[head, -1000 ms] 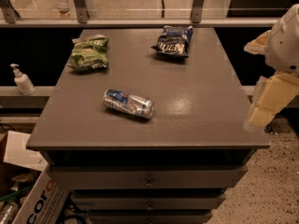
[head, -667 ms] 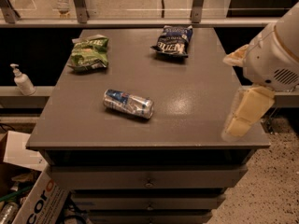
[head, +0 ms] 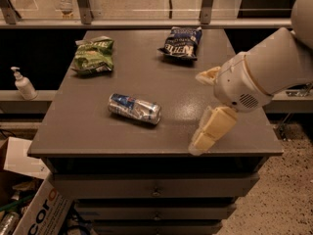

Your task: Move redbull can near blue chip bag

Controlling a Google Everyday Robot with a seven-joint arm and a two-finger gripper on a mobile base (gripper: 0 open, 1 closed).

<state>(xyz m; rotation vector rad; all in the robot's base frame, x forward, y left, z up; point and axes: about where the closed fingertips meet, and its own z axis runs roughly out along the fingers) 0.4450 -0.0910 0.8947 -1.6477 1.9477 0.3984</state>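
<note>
currently the redbull can (head: 134, 108) is lying on its side near the middle of the tabletop (head: 73, 136), well apart from the blue chip bag (head: 180, 43) sitting by the far edge. the green chip bag (head: 94, 56) is resting at the far left. the pincer (head: 209, 103) is hovering over the right front part, fingers spread wide, holding nothing.

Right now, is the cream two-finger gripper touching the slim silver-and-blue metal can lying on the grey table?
Apart. Camera view shows bare grey tabletop between the slim silver-and-blue can and the open cream gripper near the table's front-right edge.
</note>
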